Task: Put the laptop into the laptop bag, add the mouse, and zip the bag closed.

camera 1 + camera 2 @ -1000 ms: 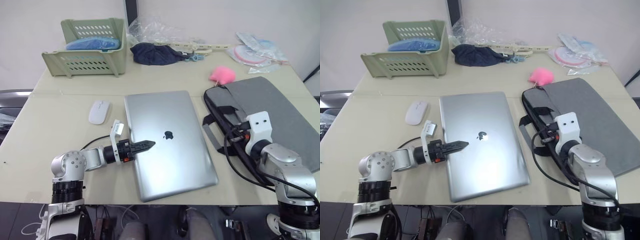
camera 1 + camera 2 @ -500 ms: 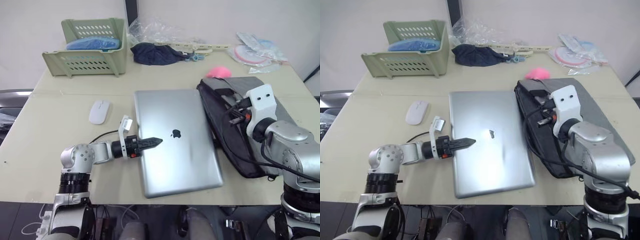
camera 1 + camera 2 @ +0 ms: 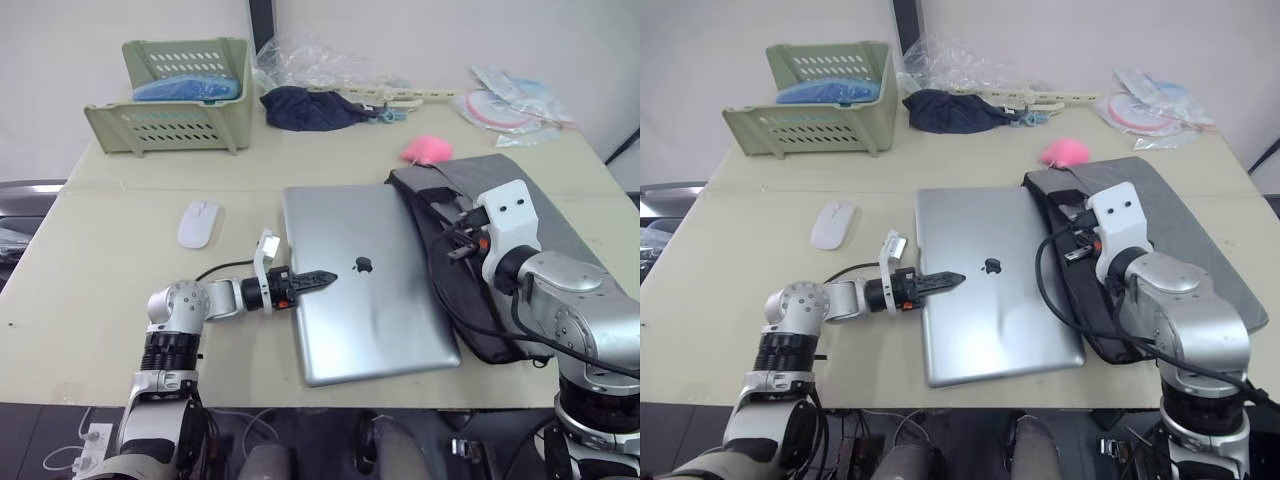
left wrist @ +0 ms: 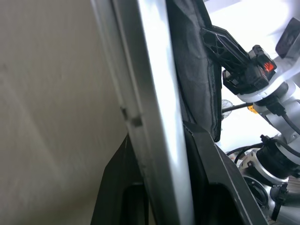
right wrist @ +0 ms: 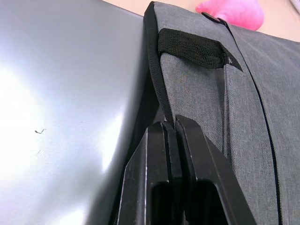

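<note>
Your left gripper point(image 3: 325, 275) fingers pinch the laptop point(image 3: 365, 275) edge; right gripper point(image 5: 174, 125) fingers clamp the bag point(image 3: 545, 225) mouth's top edge. Laptop's far side meets the bag mouth. Risk: corner snagging the black strap point(image 5: 192, 47), judging by its position. Mouse point(image 3: 198, 221) waits on the worktop point(image 3: 90, 270), well apart; pink plush point(image 3: 427, 148) touches the bag.

A silver laptop point(image 3: 367, 282), a white mouse point(image 3: 198, 222), a grey bag point(image 3: 560, 215) with black trim, and a pink plush point(image 3: 427, 149).
</note>
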`<action>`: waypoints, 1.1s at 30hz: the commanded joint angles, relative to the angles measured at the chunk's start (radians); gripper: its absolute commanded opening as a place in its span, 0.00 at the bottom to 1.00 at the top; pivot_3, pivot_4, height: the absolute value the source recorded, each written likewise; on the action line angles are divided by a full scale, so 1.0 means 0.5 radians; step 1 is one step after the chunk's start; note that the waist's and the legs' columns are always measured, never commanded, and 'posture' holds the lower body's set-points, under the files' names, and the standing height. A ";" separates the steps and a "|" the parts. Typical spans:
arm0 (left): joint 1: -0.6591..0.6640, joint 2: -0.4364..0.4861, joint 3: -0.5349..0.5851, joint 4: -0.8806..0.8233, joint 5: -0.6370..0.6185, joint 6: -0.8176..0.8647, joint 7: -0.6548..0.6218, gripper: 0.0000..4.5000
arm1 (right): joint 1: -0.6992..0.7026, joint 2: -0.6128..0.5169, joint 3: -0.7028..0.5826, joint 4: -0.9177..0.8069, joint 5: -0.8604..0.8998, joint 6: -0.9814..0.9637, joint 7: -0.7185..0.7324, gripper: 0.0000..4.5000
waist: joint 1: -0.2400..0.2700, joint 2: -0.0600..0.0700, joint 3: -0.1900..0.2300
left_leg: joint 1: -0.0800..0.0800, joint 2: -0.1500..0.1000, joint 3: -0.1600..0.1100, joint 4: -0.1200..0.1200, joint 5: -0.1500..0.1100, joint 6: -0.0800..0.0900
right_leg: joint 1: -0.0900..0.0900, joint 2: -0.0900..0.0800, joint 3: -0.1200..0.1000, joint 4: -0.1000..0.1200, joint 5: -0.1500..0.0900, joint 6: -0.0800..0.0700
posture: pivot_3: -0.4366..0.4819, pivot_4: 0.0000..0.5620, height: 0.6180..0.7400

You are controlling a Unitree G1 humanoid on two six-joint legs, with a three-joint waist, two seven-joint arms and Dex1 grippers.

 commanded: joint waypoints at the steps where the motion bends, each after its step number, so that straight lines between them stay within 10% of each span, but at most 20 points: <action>1: -0.139 -0.134 0.040 0.176 0.130 -0.105 0.222 0.12 | -0.007 0.059 -0.014 -0.171 0.028 0.041 -0.063 0.02 | 0.000 0.000 0.000 | 0.000 0.000 0.000 0.000 0.000 0.000 | 0.000 0.000 0.000 0.000 0.000 0.000 | 0.48 0.27 1.00; 33: -0.194 -0.278 0.300 0.268 -0.012 0.201 0.302 0.12 | -0.081 0.335 -0.253 -0.067 0.039 0.386 -0.161 0.02 | -0.023 0.000 0.000 | 0.001 -0.012 -0.001 -0.002 0.003 0.006 | 0.000 -0.010 0.007 0.004 0.003 0.005 | 0.48 0.27 1.00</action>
